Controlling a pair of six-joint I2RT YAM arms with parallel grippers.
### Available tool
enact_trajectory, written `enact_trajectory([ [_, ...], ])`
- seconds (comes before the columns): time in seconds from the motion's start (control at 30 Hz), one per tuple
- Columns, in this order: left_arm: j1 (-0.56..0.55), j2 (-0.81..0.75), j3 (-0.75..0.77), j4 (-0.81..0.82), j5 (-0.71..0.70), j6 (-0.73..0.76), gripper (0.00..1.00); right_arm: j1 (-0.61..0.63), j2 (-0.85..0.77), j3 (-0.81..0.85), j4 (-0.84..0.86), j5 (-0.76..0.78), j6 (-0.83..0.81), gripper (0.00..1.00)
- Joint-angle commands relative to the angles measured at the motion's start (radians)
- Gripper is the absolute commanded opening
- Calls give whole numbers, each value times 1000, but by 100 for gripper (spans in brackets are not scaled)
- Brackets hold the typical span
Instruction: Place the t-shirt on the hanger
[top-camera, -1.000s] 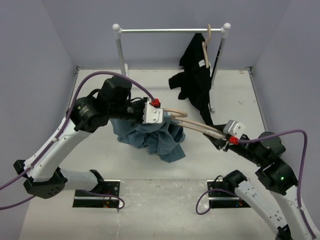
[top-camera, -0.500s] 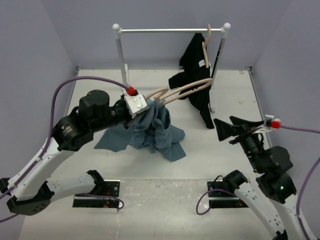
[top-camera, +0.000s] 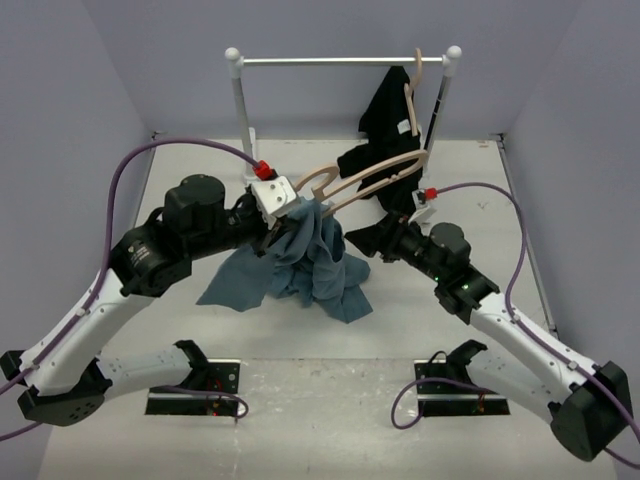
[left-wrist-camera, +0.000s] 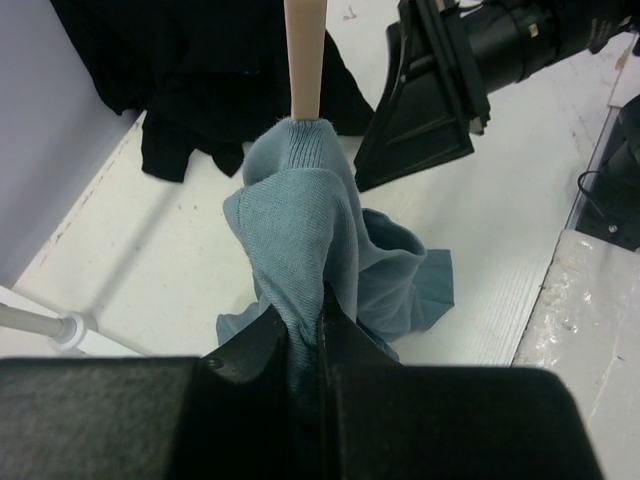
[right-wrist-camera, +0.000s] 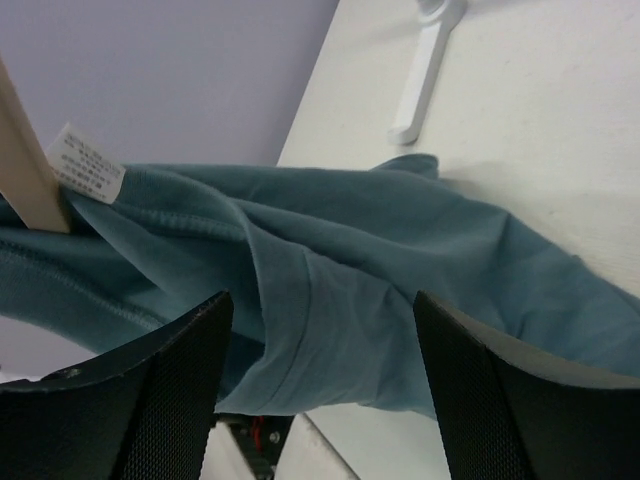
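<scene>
My left gripper (top-camera: 290, 218) is shut on a bunch of the blue-grey t-shirt (top-camera: 318, 262) together with the pale wooden hanger (top-camera: 375, 172), holding both above the table. The hanger arm sticks out of the cloth toward the back right; in the left wrist view it (left-wrist-camera: 303, 55) rises from the fabric (left-wrist-camera: 300, 210) pinched in the jaws (left-wrist-camera: 322, 300). The shirt's lower part rests crumpled on the table. My right gripper (top-camera: 368, 240) is open just right of the hanging shirt. In the right wrist view the shirt (right-wrist-camera: 400, 270) fills the gap ahead of the gripper (right-wrist-camera: 335, 390), with its white label (right-wrist-camera: 85, 165) beside the hanger (right-wrist-camera: 25, 160).
A white rail (top-camera: 340, 61) on two posts stands at the back. A black garment (top-camera: 385, 150) hangs from it on a second wooden hanger (top-camera: 412, 95) and trails onto the table, close behind the raised hanger. A rack foot (right-wrist-camera: 425, 60) shows in the right wrist view.
My right gripper let go of the hanger's end, swung away, then came in open beside the shirt. My left gripper kept holding the hanger and shirt.
</scene>
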Motion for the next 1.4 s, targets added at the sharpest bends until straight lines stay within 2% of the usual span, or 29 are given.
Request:
enact_trajectory([
  [0.0,5,5,28,75,16,-29,0,71,69,5,178,-80,48,75],
  [0.1,5,11,16,84,11,-29,0,98,97,2,182,-71,45,73],
  [0.13,5,14,12,89,9,-28,0,109,102,4,167,-62,32,70],
  [0.17,5,16,9,95,2,-28,0,120,110,8,144,-57,21,63],
  [0.23,5,16,7,108,-10,-33,0,140,120,4,109,-45,2,40],
  [0.3,5,16,15,116,-25,-45,0,142,122,-16,77,-14,-6,23],
  [0.4,5,13,33,115,-38,-67,0,138,55,-27,-38,155,-35,1],
  [0.47,5,3,46,105,-38,-85,0,116,4,6,-169,267,-83,0],
  [0.53,5,-21,51,99,-20,-97,0,33,-67,45,-297,299,-136,0],
  [0.63,5,-56,57,76,45,-111,0,-148,-115,147,-425,258,-225,0],
  [0.77,5,-92,39,0,108,-98,0,-361,-67,356,-549,163,-329,0],
  [0.9,5,-114,-30,-62,137,-65,0,-459,-19,529,-665,108,-406,0],
  [0.97,5,-127,-87,-69,137,-59,0,-476,-5,623,-714,99,-427,0],
  [1.13,5,-97,-155,-89,79,-59,0,-474,-8,730,-780,20,-428,0],
  [1.2,5,-57,-149,-82,81,-52,0,-468,-14,738,-779,-128,-413,0],
  [1.27,5,-34,-129,-68,84,-52,0,-457,-10,743,-782,-187,-406,0],
  [1.37,5,23,-61,-29,115,-63,0,-320,6,771,-825,-173,-411,0],
])
